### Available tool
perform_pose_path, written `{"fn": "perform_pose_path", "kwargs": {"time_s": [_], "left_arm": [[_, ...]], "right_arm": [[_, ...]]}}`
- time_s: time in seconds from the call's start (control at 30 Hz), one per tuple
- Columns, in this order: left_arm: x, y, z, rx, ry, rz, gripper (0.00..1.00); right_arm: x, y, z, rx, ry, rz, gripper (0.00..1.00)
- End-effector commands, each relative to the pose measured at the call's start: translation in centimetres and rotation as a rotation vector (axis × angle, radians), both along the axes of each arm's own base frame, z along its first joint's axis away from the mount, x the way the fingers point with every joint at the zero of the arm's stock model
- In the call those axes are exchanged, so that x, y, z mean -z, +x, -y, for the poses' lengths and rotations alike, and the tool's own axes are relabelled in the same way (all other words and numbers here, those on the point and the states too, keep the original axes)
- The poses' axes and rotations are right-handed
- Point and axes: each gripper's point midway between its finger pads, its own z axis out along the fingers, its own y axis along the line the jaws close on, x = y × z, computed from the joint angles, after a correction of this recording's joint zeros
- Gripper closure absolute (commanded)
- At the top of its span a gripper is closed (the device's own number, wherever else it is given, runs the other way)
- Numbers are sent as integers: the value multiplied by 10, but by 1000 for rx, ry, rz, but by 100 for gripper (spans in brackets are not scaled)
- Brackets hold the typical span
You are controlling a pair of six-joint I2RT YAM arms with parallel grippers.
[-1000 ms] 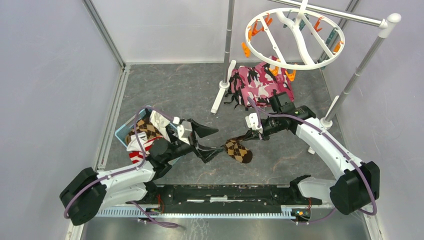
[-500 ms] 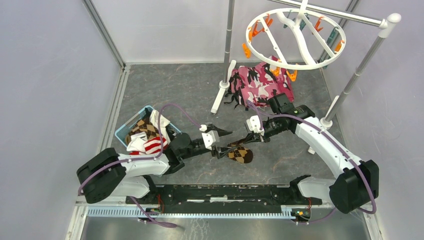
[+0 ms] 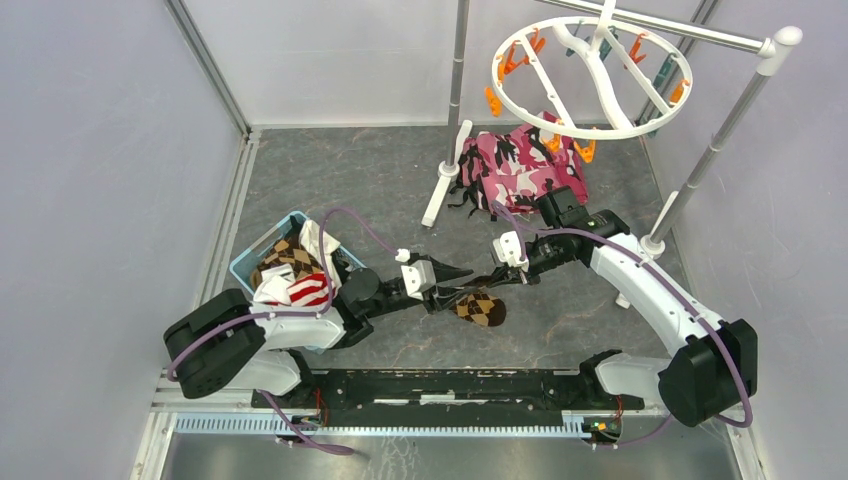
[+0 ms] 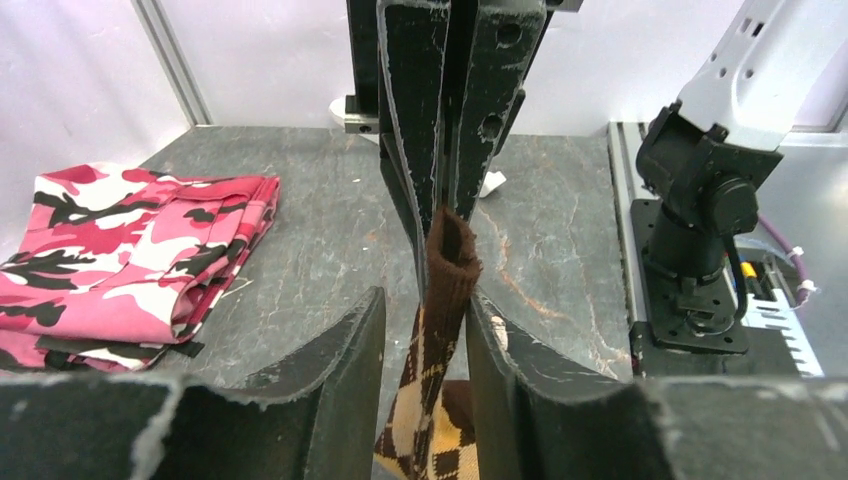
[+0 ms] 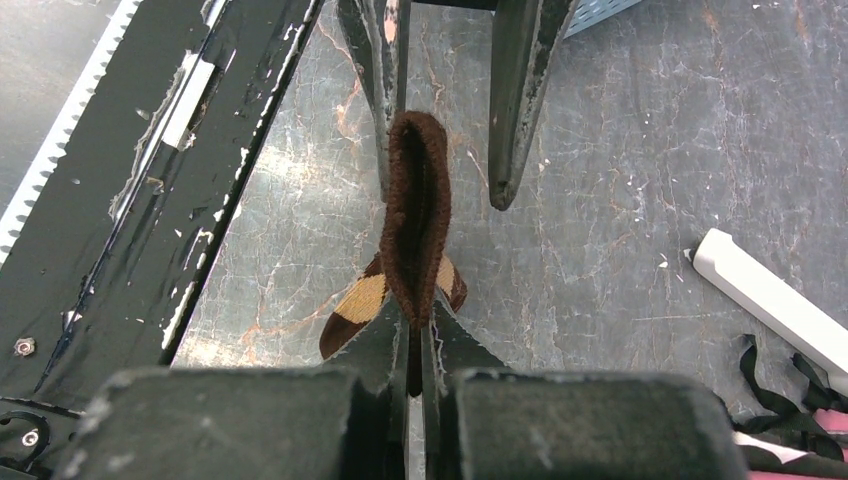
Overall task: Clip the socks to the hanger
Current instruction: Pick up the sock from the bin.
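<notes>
Right jaws tight on argyle sock (image 5: 415, 200)

One brown-and-black argyle sock (image 3: 480, 308) is held up near the middle of the surface, toward its near edge. Its dark brown cuff (image 5: 415, 190) is pinched in the right gripper's (image 5: 418, 320) jaws, and the left gripper's (image 4: 425, 300) jaws stand apart either side. More socks (image 3: 295, 280), argyle, red-striped and white, lie heaped in a blue basket (image 3: 243, 265) toward the left edge. The round white hanger (image 3: 600, 134), rimmed with orange and teal clothespins (image 3: 510, 58), hangs above the far right corner.
</notes>
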Motion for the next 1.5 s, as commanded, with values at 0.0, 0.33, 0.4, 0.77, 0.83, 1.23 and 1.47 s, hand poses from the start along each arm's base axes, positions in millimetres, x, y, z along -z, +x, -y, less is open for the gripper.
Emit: {"fn": "perform_pose_path", "kwargs": {"time_s": [0.0, 0.33, 0.4, 0.77, 0.83, 1.23, 1.47], "left_arm": [[-19, -11, 2, 50, -95, -15, 59], [-14, -17, 3, 82, -83, -42, 97], [-16, -18, 1, 78, -94, -47, 98], [-45, -25, -31, 41, -335, -160, 98], [-48, -26, -30, 51, -346, -177, 98], [-52, -19, -14, 71, -346, -197, 98], [-54, -16, -12, 65, -367, -218, 98]], "right_arm": [[-13, 1, -4, -19, 34, 14, 98], [-14, 1, -4, -21, 37, 12, 98], [-14, 1, -5, -21, 38, 13, 97], [-28, 1, -1, -2, 94, 11, 55], [-32, -2, -2, -9, 122, 1, 50], [-49, -22, -11, -74, 246, -76, 49], [-60, -24, -13, -77, 280, -88, 95]]}}
